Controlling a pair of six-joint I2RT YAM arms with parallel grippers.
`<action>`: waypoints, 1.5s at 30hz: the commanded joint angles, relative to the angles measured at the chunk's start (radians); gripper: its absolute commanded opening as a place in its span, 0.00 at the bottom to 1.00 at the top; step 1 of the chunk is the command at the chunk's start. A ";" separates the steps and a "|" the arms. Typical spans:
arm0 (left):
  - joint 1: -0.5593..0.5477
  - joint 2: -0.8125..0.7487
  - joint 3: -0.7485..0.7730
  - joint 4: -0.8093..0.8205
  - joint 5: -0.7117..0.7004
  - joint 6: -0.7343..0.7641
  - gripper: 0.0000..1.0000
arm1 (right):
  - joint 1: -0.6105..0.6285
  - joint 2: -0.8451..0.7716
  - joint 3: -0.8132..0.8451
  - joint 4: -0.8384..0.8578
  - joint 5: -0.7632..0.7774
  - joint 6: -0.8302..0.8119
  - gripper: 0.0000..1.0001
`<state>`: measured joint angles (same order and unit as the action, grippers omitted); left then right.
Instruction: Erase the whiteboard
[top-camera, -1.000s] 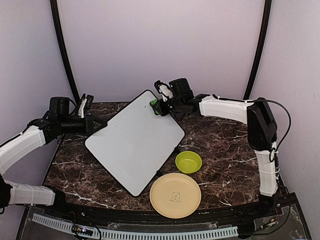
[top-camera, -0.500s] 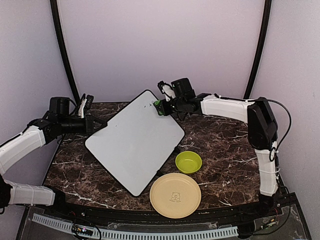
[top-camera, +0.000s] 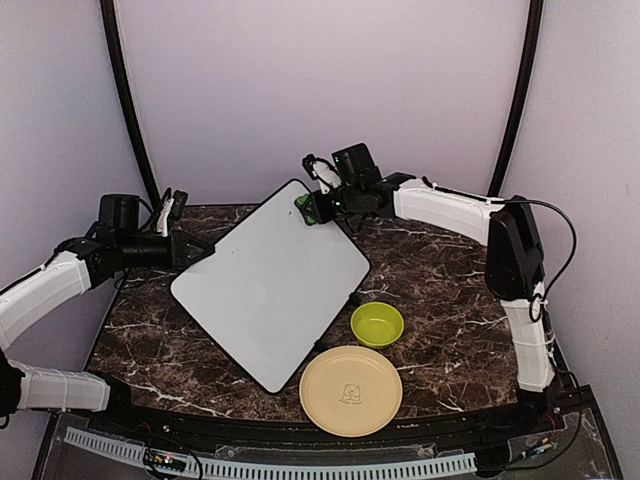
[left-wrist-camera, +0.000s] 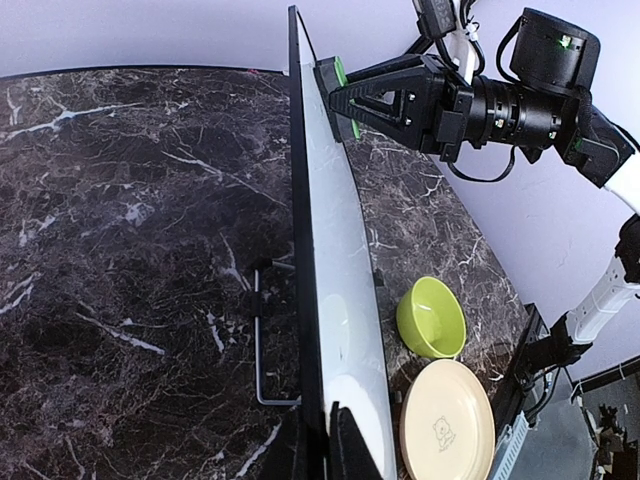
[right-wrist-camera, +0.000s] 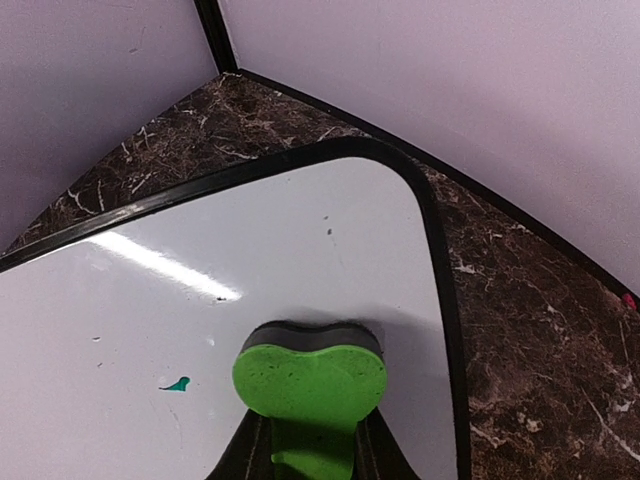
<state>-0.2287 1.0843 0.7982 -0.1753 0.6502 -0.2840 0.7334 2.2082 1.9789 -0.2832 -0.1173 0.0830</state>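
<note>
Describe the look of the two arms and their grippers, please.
The left arm and right arm have white tubular shells and black joints. The left gripper and right gripper are black. A thin black cable loops along the right arm.

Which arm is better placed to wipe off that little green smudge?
Right. The right gripper holds the green eraser against the whiteboard, near the smudge; the left gripper is clamping the board's edge.

Left fingers (left-wrist-camera: 348, 452) pinched together, right arm (top-camera: 450, 210) outstretched, right fingers (left-wrist-camera: 390, 100) clamped
</note>
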 joint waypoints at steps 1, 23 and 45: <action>-0.049 -0.015 0.005 0.007 0.148 0.130 0.00 | 0.006 0.064 0.058 -0.042 -0.047 -0.005 0.00; -0.049 -0.021 0.031 -0.021 0.129 0.168 0.00 | -0.055 -0.009 -0.084 0.006 -0.103 -0.004 0.00; -0.049 -0.022 0.029 -0.020 0.128 0.170 0.00 | 0.057 0.004 -0.058 -0.053 -0.008 -0.004 0.00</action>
<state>-0.2340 1.0840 0.8112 -0.2028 0.6373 -0.2539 0.8368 2.1780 1.9446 -0.2817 -0.1486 0.0605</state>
